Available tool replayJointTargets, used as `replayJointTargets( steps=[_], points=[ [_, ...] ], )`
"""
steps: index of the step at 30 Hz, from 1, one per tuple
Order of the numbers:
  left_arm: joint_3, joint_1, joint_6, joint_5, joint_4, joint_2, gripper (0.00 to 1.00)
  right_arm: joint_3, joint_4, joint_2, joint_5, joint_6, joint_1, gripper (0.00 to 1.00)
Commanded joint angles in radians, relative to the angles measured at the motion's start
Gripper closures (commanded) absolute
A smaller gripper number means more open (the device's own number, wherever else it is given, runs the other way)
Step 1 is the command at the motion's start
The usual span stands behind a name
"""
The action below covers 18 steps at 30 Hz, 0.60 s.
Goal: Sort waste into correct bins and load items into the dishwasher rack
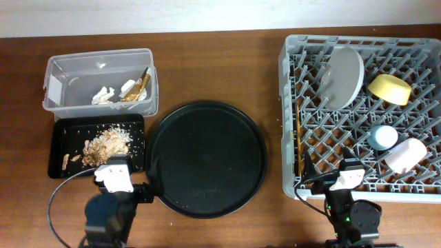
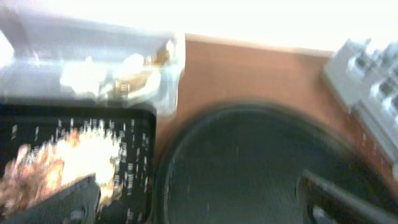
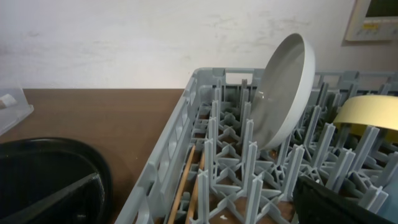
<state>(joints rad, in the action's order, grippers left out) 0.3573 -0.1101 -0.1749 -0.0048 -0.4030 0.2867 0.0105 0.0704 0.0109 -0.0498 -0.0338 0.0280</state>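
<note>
**Overhead.** The left gripper (image 1: 112, 172) hangs at the near edge of the black tray (image 1: 60, 134). The food scraps (image 1: 107, 143) lie heaped just ahead of it. Beyond them is the clear tub (image 1: 62, 69), which holds the crumpled paper (image 1: 103, 94) and the gold foil wrapper (image 1: 138, 88), so dry waste is kept apart from crumbly. The round black tray (image 1: 207, 158) lies to this gripper's right.

The right gripper (image 1: 346, 176) sits at the near wall of the rack (image 1: 286, 83). Ahead and to its left, the chopsticks (image 1: 299, 138) lie along the rack's wall, where a channel between pegs keeps them from rolling. Far ahead, the plate (image 1: 344, 76) stands on edge. The yellow bowl (image 1: 389, 88), blue cup (image 1: 382, 136) and pink cup (image 1: 405, 154) are ahead to its right. I judge the sorting and loading essentially done.

**Left wrist.** The view is blurred, but the fingers (image 2: 74, 199) are spread wide with nothing between them. The scraps lie ahead-left.

**Right wrist.** The fingers (image 3: 336, 205) are also wide and empty. The plate leans against upright pegs, which prop it for washing.
</note>
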Motion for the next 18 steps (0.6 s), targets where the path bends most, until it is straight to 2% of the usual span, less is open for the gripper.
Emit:
replayJointTargets(
  steps=[1,3,5,7,10,18],
  points=[
    [-0.181,0.001,0.01,-0.011,0.188,-0.151,0.01,-0.005,0.005,-0.007,0.002,0.003,0.005,0.02],
    [-0.29,0.001,0.015,-0.011,0.358,-0.235,0.01,-0.005,0.005,-0.007,0.002,0.003,0.005,0.02],
    [-0.349,0.001,0.099,0.008,0.461,-0.282,0.0,-0.005,0.005,-0.007,0.002,0.003,0.005,0.02],
    [-0.348,0.001,0.184,0.008,0.452,-0.282,0.01,-0.005,0.005,-0.007,0.002,0.003,0.005,0.02],
    [-0.348,0.001,0.183,0.008,0.319,-0.282,0.0,-0.005,0.005,-0.007,0.002,0.003,0.005,0.02],
    [-0.348,0.001,0.184,0.008,0.319,-0.282,0.0,-0.005,0.005,-0.007,0.002,0.003,0.005,0.02]
  ],
)
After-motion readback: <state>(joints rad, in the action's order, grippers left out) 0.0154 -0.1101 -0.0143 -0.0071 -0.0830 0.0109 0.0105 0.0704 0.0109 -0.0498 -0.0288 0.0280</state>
